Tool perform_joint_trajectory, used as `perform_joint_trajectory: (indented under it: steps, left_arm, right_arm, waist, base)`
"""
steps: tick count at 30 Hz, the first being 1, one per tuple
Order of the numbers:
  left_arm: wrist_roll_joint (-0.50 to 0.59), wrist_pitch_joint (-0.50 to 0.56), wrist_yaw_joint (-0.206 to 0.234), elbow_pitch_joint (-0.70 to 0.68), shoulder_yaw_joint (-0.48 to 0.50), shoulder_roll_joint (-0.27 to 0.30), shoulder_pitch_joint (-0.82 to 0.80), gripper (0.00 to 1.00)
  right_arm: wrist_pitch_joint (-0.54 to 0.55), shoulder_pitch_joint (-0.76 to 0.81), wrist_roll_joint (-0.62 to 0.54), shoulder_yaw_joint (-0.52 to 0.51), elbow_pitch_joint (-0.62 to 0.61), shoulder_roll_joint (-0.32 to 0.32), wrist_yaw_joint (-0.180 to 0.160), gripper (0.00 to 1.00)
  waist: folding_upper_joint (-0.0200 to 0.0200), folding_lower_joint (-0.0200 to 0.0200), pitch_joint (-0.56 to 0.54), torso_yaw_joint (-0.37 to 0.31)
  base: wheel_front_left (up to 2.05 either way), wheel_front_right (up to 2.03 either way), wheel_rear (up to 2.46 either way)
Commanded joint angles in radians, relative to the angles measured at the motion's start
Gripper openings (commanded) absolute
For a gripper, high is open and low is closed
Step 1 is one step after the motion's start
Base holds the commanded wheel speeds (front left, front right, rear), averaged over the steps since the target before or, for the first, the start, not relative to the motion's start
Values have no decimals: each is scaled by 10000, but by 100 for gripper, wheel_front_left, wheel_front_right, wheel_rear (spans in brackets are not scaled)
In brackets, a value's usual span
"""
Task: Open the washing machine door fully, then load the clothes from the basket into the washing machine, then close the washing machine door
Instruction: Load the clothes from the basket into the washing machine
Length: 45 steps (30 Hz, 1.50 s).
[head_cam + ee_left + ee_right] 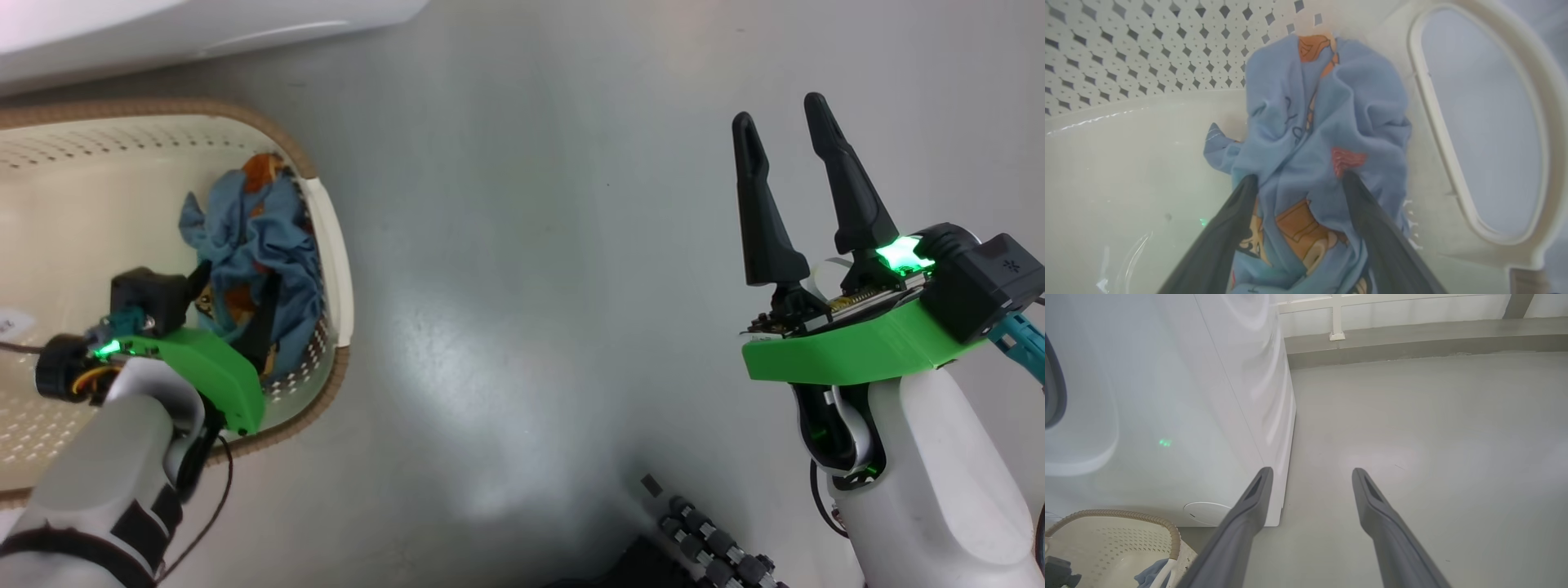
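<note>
The left arm (pixel 98 482) reaches forward and down, wrist bent, and the left gripper (pixel 1299 178) has its fingers (pixel 1220 241) spread wide. The right gripper (pixel 781 114) hovers with fingers parted, pointing ahead from its pale forearm (pixel 939 490)

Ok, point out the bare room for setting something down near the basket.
Widest free patch: the grey floor between the basket and the right gripper. Inside the basket, the bottom left of the clothes is bare. Crowded: its right end, where the open left gripper straddles the clothes.
</note>
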Motion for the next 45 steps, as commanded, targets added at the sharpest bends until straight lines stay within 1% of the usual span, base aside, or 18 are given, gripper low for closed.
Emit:
perform_joint_trajectory:
  steps: [1, 10, 16, 17, 18, 19, 22, 23, 32, 41, 45]
  left_arm:
    - [-227, 45, 8, -100, -57, 371, -82, 100]
    - [-966, 216, 8, 307, -1012, 716, -773, 100]
    - [-1283, 234, 8, 512, -1394, 873, -1110, 100]
    - [-1336, 236, 8, 557, -1460, 898, -1174, 94]
    - [-1383, 237, 8, 604, -1526, 920, -1235, 68]
    - [-1433, 241, 8, 644, -1594, 937, -1287, 47]
    - [-1588, 226, 8, 754, -1767, 1000, -1422, 10]
    - [-1638, 216, 8, 783, -1822, 1015, -1455, 0]
    - [-2178, 23, 8, 969, -2060, 987, -1645, 0]
    - [-2807, -155, 8, 643, -1879, 783, -1461, 0]
    - [-2784, -163, 8, 188, -1424, 779, -1298, 0]
  right_arm:
    - [-80, 80, 121, 235, -252, -18, 44, 100]
    - [-80, -36, 289, 369, -386, -17, 44, 100]
    - [-80, -100, 384, 407, -444, -17, 44, 100]
    - [-80, -116, 406, 420, -450, -17, 44, 100]
    - [-80, -134, 426, 431, -453, -17, 44, 100]
    - [-80, -151, 443, 444, -455, -17, 44, 100]
    - [-80, -198, 494, 487, -464, -17, 44, 100]
    - [-80, -209, 508, 497, -469, -17, 44, 100]
    - [-80, -301, 532, 444, -402, -17, 44, 100]
    - [-80, -288, 298, 269, -331, -17, 44, 100]
    - [-80, -215, 114, 167, -322, -16, 44, 100]
  waist:
    - [0, -1, 102, -105]
    - [0, -1, 397, -377]
    - [0, -1, 607, -466]
    - [0, -1, 650, -479]
    - [0, -1, 683, -486]
    - [0, -1, 712, -492]
    - [0, -1, 791, -516]
    - [0, -1, 810, -522]
    - [0, -1, 722, -484]
    - [0, -1, 95, -145]
    - [0, -1, -268, 59]
  base:
    - [0, 0, 0]
    - [0, 0, 0]
    - [0, 0, 0]
    - [0, 0, 0]
    - [0, 0, 0]
    - [0, 0, 0]
    - [0, 0, 0]
    - [0, 0, 0]
    - [0, 0, 0]
    - [0, 0, 0]
    - [0, 0, 0]
